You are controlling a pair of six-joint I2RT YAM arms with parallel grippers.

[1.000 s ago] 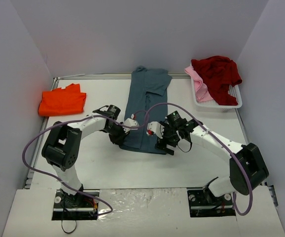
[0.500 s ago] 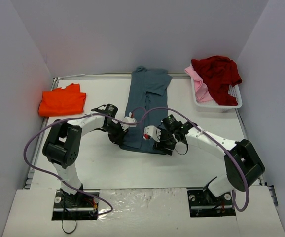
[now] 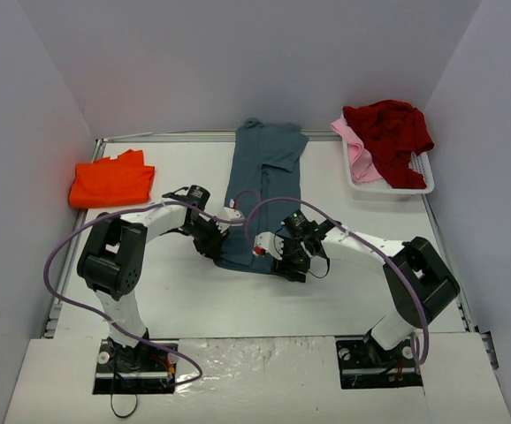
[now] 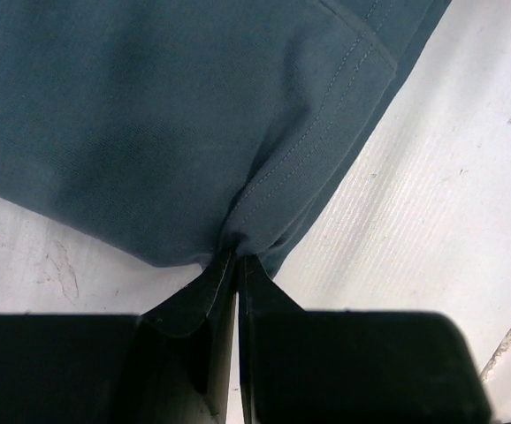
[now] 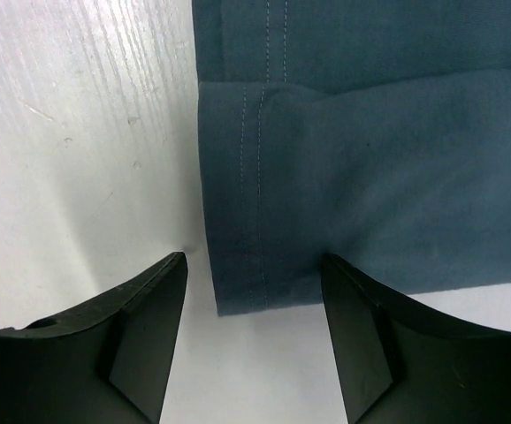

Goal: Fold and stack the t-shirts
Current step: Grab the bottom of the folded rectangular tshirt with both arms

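My left gripper [image 4: 236, 261] is clenched on the near hem of the slate blue-grey t-shirt [image 3: 264, 172], which lies mid-table. My right gripper [image 5: 254, 283] is released, its jaws straddling the shirt's near right corner.

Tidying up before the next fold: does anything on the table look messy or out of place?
The dark red t-shirt and pale pink t-shirt sit crumpled in the white basket at the far right, the pink one hanging over its rim. The orange t-shirt looks folded; the blue-grey t-shirt lies flat.
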